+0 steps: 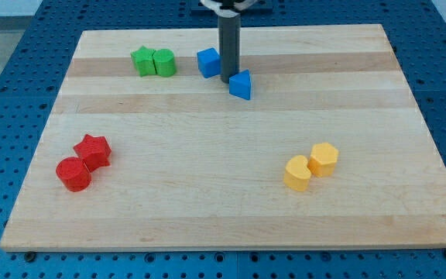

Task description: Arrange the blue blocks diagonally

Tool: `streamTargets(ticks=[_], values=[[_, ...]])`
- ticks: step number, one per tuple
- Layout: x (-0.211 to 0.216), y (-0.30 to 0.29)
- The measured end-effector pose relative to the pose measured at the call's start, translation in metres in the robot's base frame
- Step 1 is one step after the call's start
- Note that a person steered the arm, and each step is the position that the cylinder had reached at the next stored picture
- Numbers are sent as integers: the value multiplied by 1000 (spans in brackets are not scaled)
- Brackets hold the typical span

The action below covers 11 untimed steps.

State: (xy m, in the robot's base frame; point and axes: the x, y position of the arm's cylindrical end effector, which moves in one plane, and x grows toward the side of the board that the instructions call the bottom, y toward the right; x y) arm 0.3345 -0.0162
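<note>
While your end effector is only a straight dark rod with no jaws to spread or press together, it holds nothing and can only push; my tip (229, 80) rests on the pale wooden surface (231, 194) in the narrow gap between the two blue blocks. You will find the blue cube-like plastic block (208, 62) just to the view's left of the rod and a little toward the view's top, close enough that you cannot tell whether it touches. The blue wedge-shaped plastic block (241, 85) lies just to the view's right of my tip and slightly toward the view's bottom, its narrow point aimed at the view's top.

Seen together, the pair already runs along a slanted line, from upper left down to lower right, with my tip sitting on that line between them. Judging from this, any coming push turns on that slant: nudging the wedge further right and down would probably lengthen the diagonal, while pushing it straight up would flatten it.

Well away from my tip lie the green pair (153, 62), the red pair (84, 163) and the yellow pair (310, 167).
</note>
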Motion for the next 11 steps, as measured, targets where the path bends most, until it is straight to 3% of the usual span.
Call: streamTargets(ticks=[3, 5, 6, 9, 10, 11], values=[[-1, -59], [-1, 17], [-1, 21], [-18, -43], [-4, -19], [-19, 40]])
